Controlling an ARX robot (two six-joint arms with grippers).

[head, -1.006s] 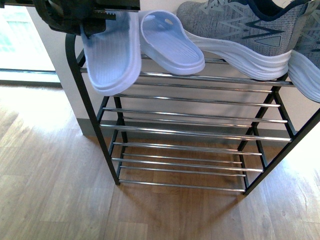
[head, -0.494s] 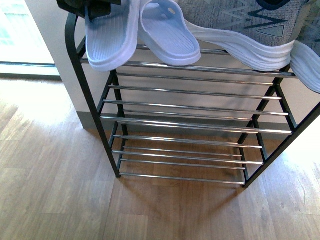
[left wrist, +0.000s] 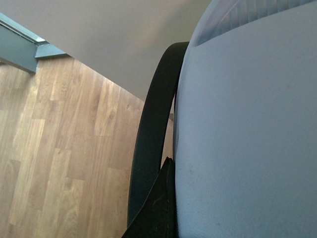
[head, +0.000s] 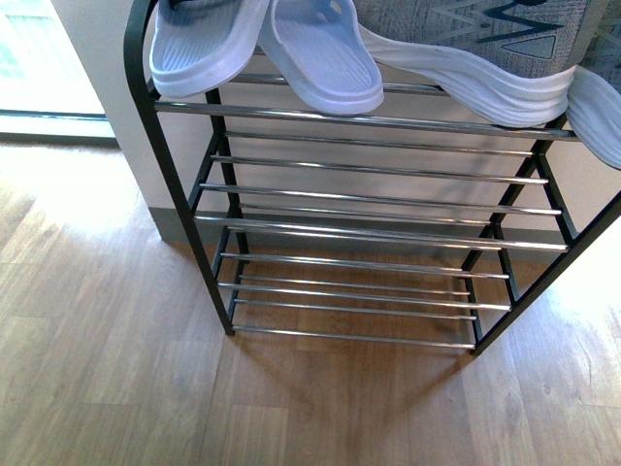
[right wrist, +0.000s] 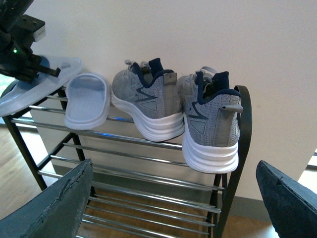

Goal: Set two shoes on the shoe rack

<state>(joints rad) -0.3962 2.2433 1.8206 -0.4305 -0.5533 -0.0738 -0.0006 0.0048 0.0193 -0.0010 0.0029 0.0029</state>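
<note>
A: What do we have on the top shelf of the shoe rack [head: 146,126]?

B: Two light-blue slides and two grey sneakers. In our right wrist view the second slide [right wrist: 86,103] lies flat on the rods, with the left sneaker [right wrist: 143,101] just beside it and the right sneaker [right wrist: 210,124] at the far end, heels hanging over the front rod.

A: And the first slide [right wrist: 37,87]?

B: It sits at the left end of that shelf, tilted, with our left gripper [right wrist: 22,57] on it. From the front it [head: 199,49] stops just short of the front rod next to the second slide [head: 320,53].

A: Is the left gripper clamped on it?

B: We cannot tell; the left wrist view shows only the slide's surface [left wrist: 247,139] against the black frame [left wrist: 153,134].

A: Our right gripper [right wrist: 173,198]?

B: Spread wide, well apart from the rack, holding nothing.
</note>
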